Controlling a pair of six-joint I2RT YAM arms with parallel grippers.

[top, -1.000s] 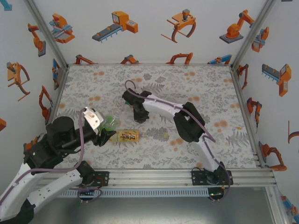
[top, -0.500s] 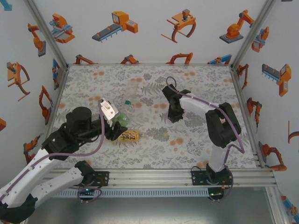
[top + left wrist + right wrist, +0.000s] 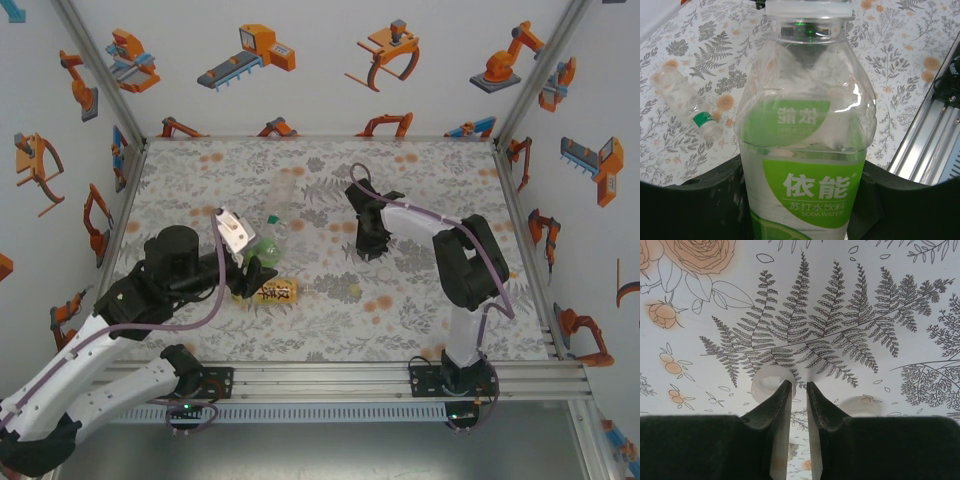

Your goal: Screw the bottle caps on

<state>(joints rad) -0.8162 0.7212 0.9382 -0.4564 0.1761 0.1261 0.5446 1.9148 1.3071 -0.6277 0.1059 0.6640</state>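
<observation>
Left to right, you see the left claw clenched on the green-label bottle, gripping its lower body. The amber bottle lies on the bench just beside that claw, at its 4 o'clock in the top view. The plain clear bottle lies on its side at the held bottle's 9 o'clock in the left wrist view. The right claw, at 3 o'clock of the bottles, points down at the bench, clenched to a thin slit. A white cap lies at its tips' 9 o'clock.
</observation>
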